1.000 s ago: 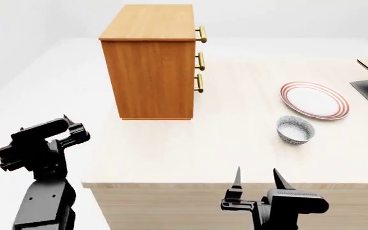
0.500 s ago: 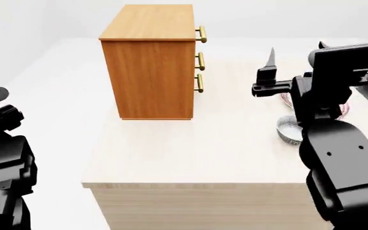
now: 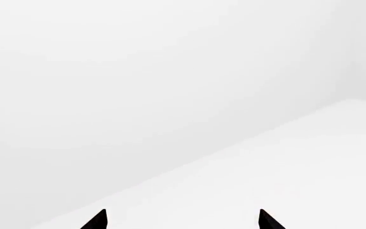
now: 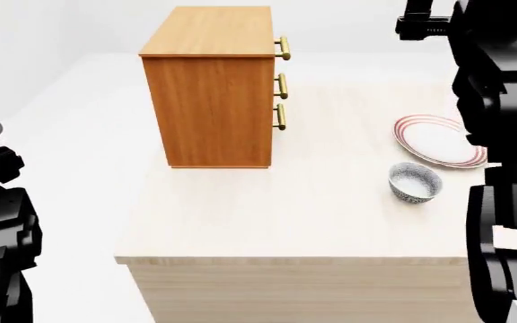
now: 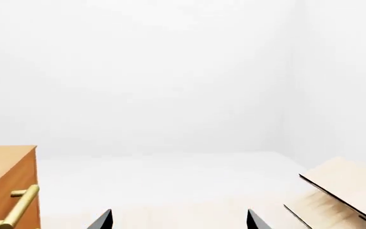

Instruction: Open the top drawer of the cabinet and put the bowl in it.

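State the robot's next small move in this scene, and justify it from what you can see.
Probably lower the right gripper toward the top drawer handle. All three drawers of the cabinet are shut, the bowl sits on the table, and the raised gripper is open and empty.

right hand [image 5: 179, 220]: fingertips apart | cabinet [image 5: 2, 183] corner, brass handle [image 5: 15, 210] | tilted-board rack [image 5: 345, 191] | tabletop [image 5: 189, 214]
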You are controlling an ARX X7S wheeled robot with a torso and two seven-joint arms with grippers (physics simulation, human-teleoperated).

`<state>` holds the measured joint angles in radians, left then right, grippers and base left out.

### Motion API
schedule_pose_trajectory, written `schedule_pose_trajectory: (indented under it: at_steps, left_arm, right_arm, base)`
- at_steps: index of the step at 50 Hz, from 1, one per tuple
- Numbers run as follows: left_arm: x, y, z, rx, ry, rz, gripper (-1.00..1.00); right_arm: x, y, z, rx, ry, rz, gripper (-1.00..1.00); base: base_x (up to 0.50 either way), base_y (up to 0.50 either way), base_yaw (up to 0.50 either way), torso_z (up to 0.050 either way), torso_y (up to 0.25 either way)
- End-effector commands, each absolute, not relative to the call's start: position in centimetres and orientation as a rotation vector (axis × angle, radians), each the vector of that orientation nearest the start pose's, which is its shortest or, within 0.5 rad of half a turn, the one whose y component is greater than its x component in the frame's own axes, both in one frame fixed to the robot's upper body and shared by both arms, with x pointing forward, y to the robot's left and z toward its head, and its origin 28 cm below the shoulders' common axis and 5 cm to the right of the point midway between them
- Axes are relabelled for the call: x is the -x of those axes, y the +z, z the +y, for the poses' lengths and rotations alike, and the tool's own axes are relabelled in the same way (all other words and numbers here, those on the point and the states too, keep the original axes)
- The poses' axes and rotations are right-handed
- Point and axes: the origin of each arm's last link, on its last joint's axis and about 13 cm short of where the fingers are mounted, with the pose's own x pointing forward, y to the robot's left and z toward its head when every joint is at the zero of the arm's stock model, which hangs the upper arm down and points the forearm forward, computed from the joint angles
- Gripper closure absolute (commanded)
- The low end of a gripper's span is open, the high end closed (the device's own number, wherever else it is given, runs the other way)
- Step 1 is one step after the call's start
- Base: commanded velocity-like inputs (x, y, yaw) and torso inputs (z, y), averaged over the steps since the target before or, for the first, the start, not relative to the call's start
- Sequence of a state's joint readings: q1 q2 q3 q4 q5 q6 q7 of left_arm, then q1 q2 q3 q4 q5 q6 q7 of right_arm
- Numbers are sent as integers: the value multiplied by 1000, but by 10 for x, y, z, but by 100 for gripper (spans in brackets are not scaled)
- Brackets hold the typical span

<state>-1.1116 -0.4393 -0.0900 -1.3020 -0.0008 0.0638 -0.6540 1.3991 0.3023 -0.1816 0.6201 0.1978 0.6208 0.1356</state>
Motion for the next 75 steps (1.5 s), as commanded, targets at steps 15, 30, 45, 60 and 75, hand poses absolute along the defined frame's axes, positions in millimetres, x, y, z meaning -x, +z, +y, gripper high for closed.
schedule_pose_trajectory:
  at_steps: [15, 30, 45, 60, 75]
  left_arm:
    - [-370, 130, 399, -94, 1091, 58, -100]
    - [-369, 129, 400, -90, 1092, 74, -100]
    - [-368, 128, 401, -96, 1102, 78, -100]
    - [-368, 129, 401, -96, 1100, 76, -100]
    - [-368, 129, 402, -96, 1106, 76, -100]
  right_arm:
    - [-410, 293, -194, -2, -278, 151, -100]
    - [-408, 298, -193, 7, -285, 125, -100]
    - [-408, 295, -194, 0, -274, 135, -100]
    - [-408, 294, -195, 0, -280, 141, -100]
    - [-408, 292, -196, -5, -288, 144, -100]
  base:
    - [0, 0, 0, 0, 0]
    - [0, 0, 0, 0, 0]
    - [134, 0, 0, 0, 0]
    - [500, 0, 0, 0, 0]
    - [500, 0, 0, 0, 0]
